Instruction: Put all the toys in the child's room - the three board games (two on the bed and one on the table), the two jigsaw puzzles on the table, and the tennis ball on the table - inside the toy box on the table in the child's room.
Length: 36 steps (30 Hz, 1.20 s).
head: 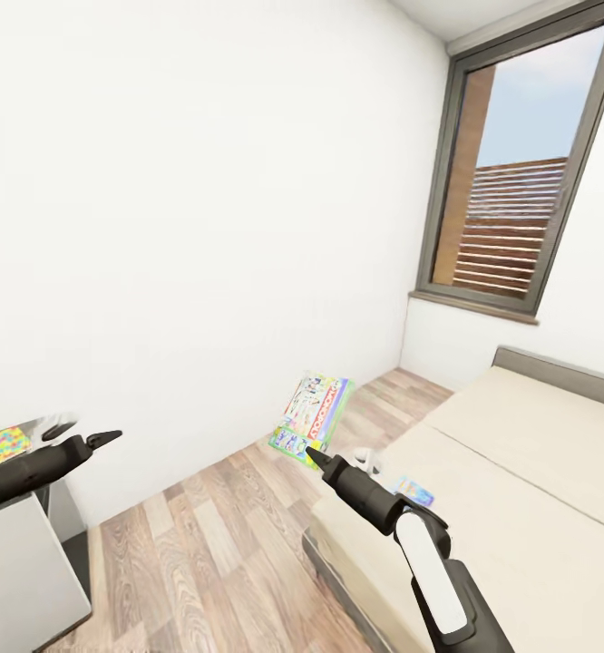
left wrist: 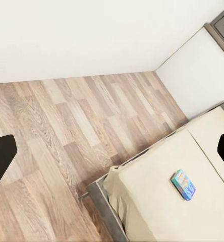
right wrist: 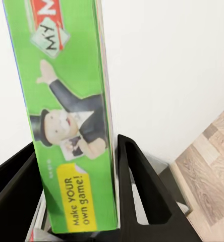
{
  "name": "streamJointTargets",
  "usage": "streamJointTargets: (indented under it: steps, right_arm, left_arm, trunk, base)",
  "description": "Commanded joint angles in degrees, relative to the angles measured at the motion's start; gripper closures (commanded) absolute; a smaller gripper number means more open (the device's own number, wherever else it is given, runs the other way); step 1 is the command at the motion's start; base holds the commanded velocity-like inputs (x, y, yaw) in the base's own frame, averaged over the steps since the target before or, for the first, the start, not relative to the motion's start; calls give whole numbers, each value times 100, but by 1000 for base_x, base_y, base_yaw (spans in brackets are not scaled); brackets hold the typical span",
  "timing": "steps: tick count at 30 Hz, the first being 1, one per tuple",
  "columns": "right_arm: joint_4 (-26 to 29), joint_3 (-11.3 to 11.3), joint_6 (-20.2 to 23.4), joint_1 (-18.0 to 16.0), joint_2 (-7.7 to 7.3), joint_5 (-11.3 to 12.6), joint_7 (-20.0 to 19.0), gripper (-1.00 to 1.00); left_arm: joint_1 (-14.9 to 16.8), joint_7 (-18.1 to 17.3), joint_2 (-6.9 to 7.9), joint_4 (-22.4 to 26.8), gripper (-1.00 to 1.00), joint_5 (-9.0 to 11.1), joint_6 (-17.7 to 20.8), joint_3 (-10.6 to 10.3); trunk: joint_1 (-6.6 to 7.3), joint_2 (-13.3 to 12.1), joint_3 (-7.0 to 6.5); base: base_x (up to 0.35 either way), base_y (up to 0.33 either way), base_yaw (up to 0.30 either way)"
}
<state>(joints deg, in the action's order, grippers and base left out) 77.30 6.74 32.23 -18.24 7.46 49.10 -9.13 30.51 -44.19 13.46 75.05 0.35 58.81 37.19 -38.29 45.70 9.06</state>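
My right gripper (head: 313, 451) is clamped on a green board game (right wrist: 71, 116), its two black fingers (right wrist: 142, 196) pressing either side; in the head view I see that game (head: 313, 413) held up on edge over the wood floor (head: 202, 544), left of the bed (head: 520, 490). My left gripper (head: 102, 439) hangs over the table (head: 21, 562) at the near left; jaws spread. A small blue game (left wrist: 183, 184) lies on the bed. A puzzle (head: 1, 444) shows at the far left.
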Motion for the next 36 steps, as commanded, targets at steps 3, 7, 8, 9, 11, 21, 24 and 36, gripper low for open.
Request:
streamJointTargets:
  steps: [3,7,8,9,11,21,24,36]
  right_arm:
    - [4,-6,29,-4,3,30,-8,100]
    - [4,-6,29,-4,5,30,-9,100]
    - [4,-6,29,-4,7,30,-9,100]
    - [4,-6,29,-4,6,30,-9,100]
    - [4,-6,29,-4,6,30,-9,100]
    - [4,-1,29,-4,8,30,-9,100]
    - [4,1,29,-4,9,30,-9,100]
    - [4,-3,29,-4,10,30,-10,100]
  left_arm:
    - [7,-19,-1,1,-100,1,43,13]
    - [7,-19,-1,1,-100,1,46,21]
    - [7,-19,-1,1,-100,1,48,23]
    - [7,-19,-1,1,-100,1,49,23]
    - [7,-19,-1,1,-100,1,50,24]
    - [7,-19,-1,1,-100,1,53,17]
    - [7,-19,-1,1,-100,1,57,16]
    - [7,-19,-1,1,-100,1,61,9]
  trunk:
    - [-1,7,9]
    - [-1,7,9]
    - [-1,7,9]
    - [-1,7,9]
    - [-1,7,9]
    - [-1,7,9]
    - [65,-113,-45]
    - [328,-594,-260]
  base:
    - [0,0,291]
    - [0,0,291]
    - [0,0,291]
    - [0,0,291]
    - [0,0,291]
    - [0,0,291]
    - [0,0,291]
    - [0,0,291]
